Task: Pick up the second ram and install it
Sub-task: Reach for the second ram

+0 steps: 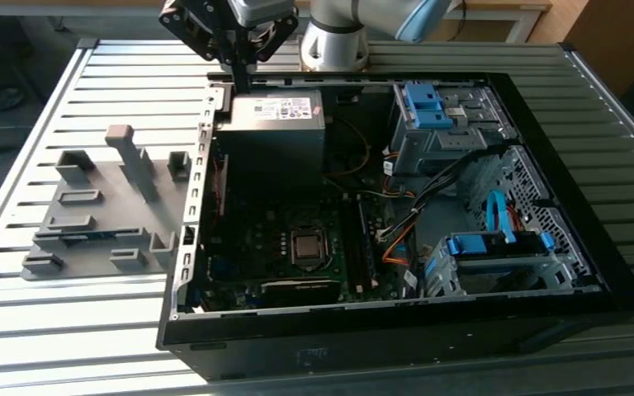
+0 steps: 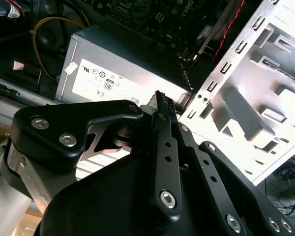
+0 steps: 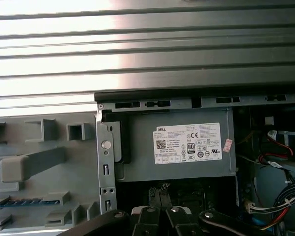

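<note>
Blue ram in holder, tool well apart

Slim blue second ram, lying lengthwise on edge in a slot of the grey holder.

You've got one white printed label on the grey power supply: fine print, a code square, approval marks, small red-white sticker beside.

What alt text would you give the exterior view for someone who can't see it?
A robot arm's tool, shut and empty, hangs over the power supply of an open computer case on a slatted metal table. At the exterior view's left lies a grey slotted holder with the second ram, a blue stick, in it.
</note>
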`<act>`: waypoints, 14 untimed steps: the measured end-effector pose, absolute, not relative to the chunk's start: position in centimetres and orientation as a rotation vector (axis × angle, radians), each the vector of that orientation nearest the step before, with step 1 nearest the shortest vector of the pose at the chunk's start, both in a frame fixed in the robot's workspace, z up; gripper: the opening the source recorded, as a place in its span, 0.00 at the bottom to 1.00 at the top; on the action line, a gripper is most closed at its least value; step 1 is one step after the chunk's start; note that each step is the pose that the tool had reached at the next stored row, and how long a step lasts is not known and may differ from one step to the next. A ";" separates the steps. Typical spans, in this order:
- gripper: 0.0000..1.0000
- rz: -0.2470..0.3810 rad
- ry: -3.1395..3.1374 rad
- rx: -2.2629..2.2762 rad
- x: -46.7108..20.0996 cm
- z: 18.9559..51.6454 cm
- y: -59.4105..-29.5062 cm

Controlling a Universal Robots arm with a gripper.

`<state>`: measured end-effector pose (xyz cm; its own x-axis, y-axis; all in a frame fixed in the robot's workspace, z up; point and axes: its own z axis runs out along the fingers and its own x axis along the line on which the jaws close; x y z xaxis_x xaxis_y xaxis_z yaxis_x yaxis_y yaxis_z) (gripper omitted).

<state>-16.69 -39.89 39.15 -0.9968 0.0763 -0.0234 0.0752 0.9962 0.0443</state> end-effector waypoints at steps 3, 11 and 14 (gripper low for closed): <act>0.11 0.068 3.114 0.118 -16.9 39.1 -39.9; 0.11 0.068 3.114 0.118 -17.5 39.1 -39.9; 0.11 0.068 3.114 0.118 -17.7 39.1 -39.9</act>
<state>-17.73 -39.89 39.08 -0.9968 0.0762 -0.0231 0.0751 0.9962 0.0443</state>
